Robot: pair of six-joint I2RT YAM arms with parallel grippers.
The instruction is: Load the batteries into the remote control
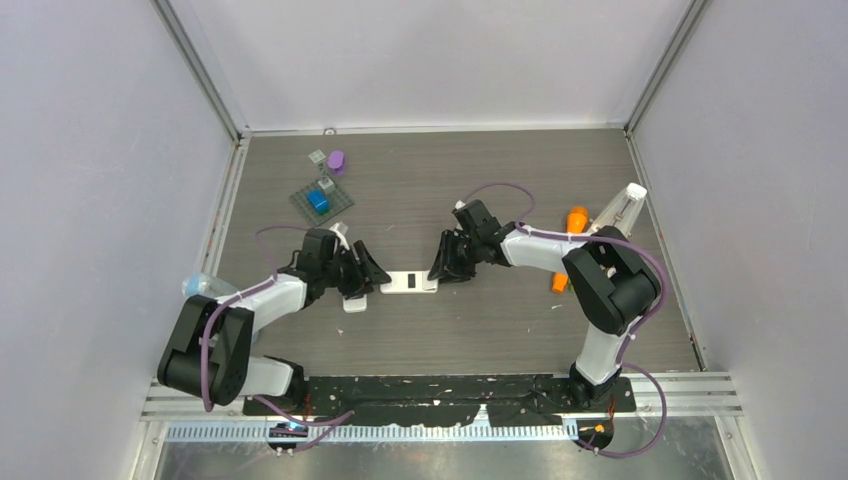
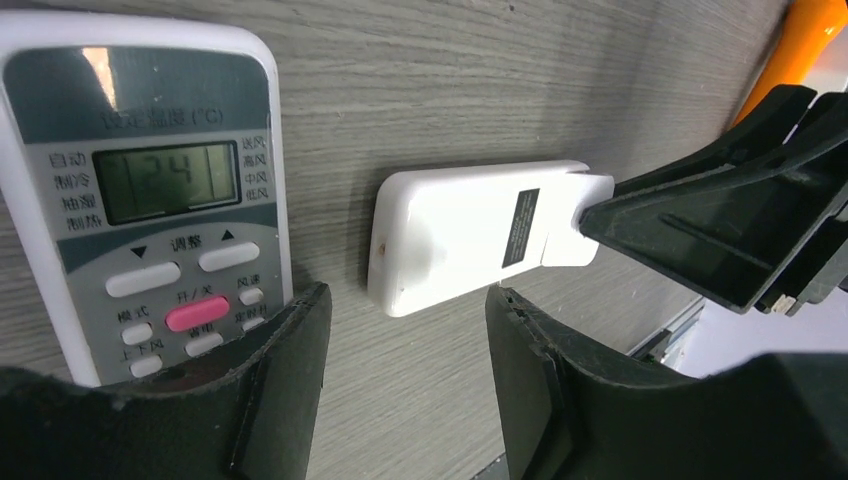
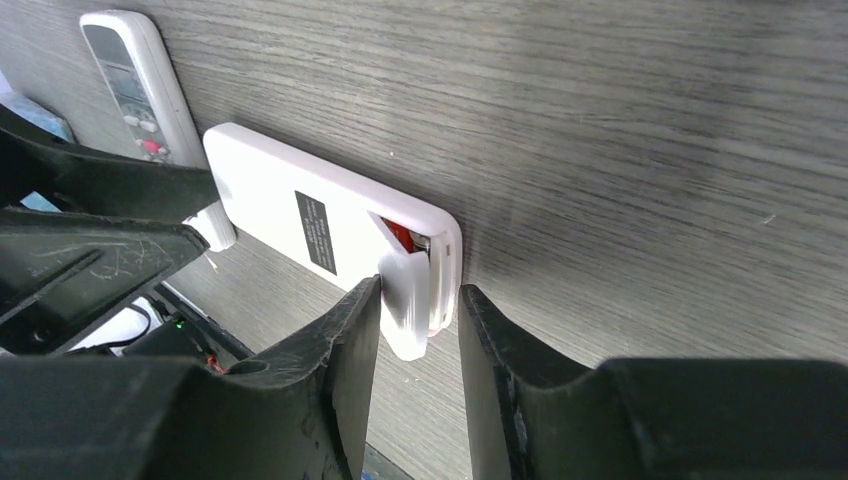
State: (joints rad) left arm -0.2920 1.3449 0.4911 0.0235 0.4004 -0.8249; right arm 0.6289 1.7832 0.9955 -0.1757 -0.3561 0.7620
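Observation:
A white remote [image 1: 410, 283] lies face down at the table's middle. In the right wrist view its battery cover [image 3: 405, 310] is slid partly off the near end, and a red battery [image 3: 399, 235] shows in the open compartment. My right gripper [image 3: 420, 290] is part open at that end, one finger on the cover and the other on the remote's edge; it also shows in the top view [image 1: 440, 270]. My left gripper [image 2: 408, 300] is open and empty, just short of the remote's other end [image 2: 470, 240]. No other batteries show.
A second remote [image 2: 140, 180] lies face up with its display lit, partly under my left gripper's left finger. A grey mat with a blue block [image 1: 320, 200] and a purple piece [image 1: 336, 160] sit back left. Orange items [image 1: 576, 220] lie at the right.

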